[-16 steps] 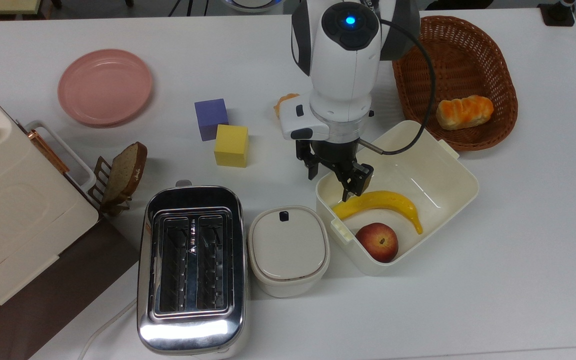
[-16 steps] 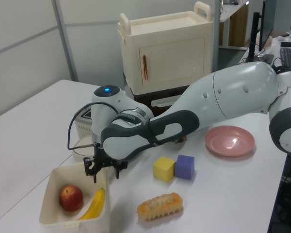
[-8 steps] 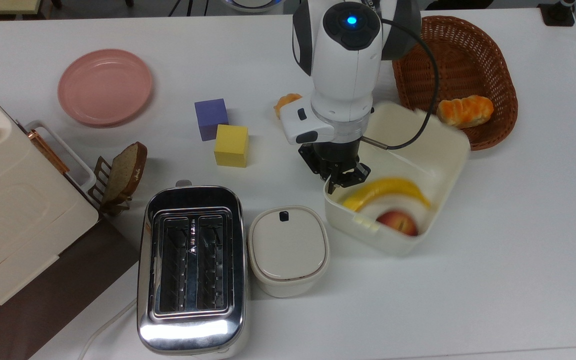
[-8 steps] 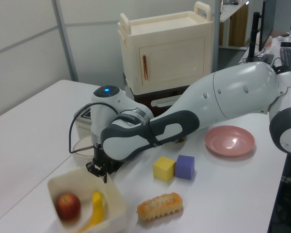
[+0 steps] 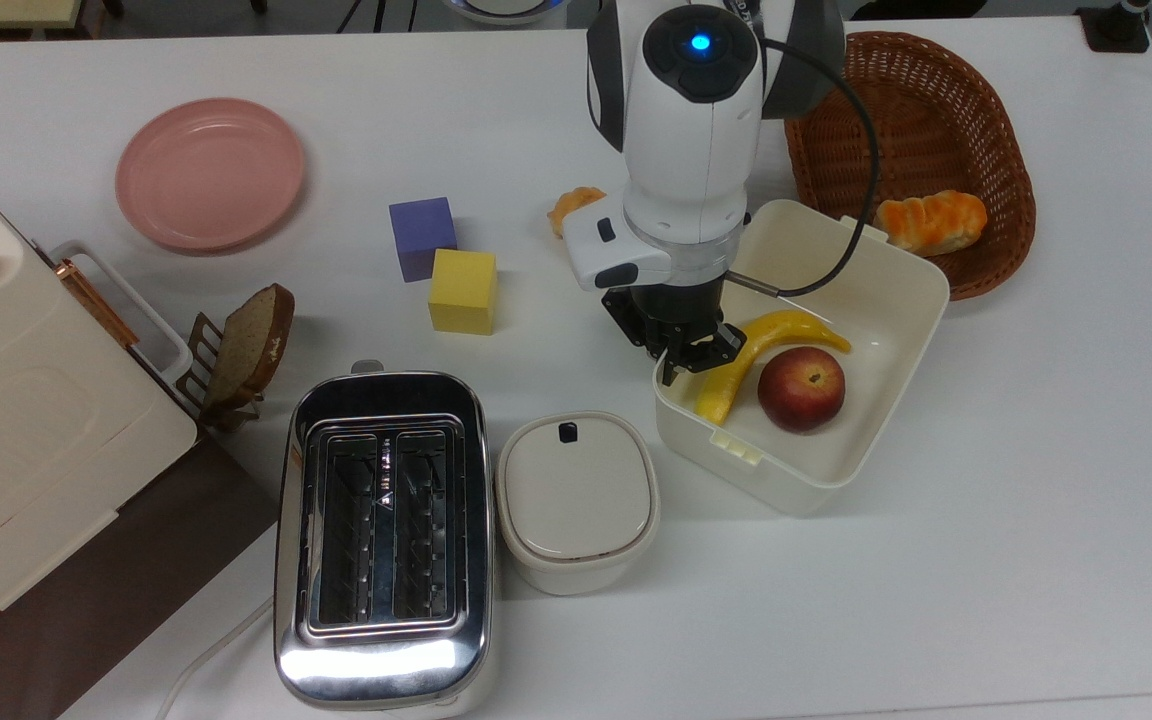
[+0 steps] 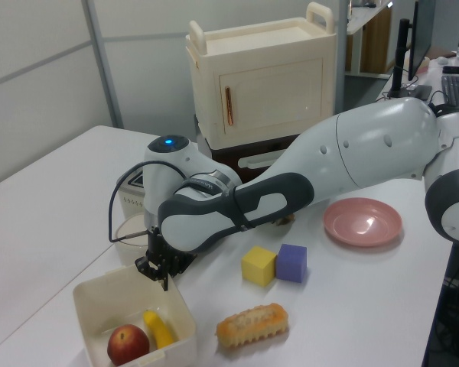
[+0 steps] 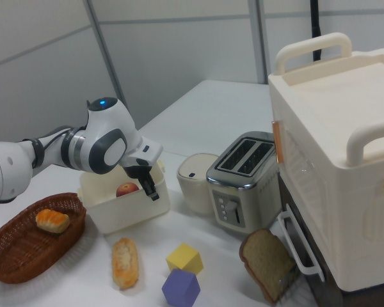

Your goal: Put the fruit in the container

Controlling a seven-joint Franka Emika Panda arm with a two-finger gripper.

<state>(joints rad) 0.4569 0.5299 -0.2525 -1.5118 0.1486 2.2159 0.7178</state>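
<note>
The yellow banana (the fruit) (image 5: pixel 781 325) lies inside the cream-white tub (the container) (image 5: pixel 786 490), curved beside a round red peach (image 5: pixel 802 388). My gripper (image 5: pixel 693 362) hangs at the tub's corner nearest the top view's left. Its fingers are shut, with the tub's rim between them, and they do not touch the banana. In the left view the gripper (image 6: pixel 162 277) sits on the far corner of the tub (image 6: pixel 88 306), with the banana (image 6: pixel 159 330) and peach (image 6: pixel 128 344) below it. In the right view the gripper (image 7: pixel 152 192) points down at the tub (image 7: pixel 125 208).
A lidded white box (image 5: pixel 576 495) and a chrome toaster (image 5: pixel 381 535) stand just left of the tub in the top view. A wicker basket (image 5: pixel 936 130) holding bread (image 5: pixel 931 222) touches its far side. Yellow (image 5: pixel 463 290) and purple (image 5: pixel 423 235) cubes and a pink plate (image 5: pixel 209 172) lie further left.
The fingers went from spread across the tub's wall to shut. The tub turned and slid toward the basket, and the banana and peach rolled to new spots inside it.
</note>
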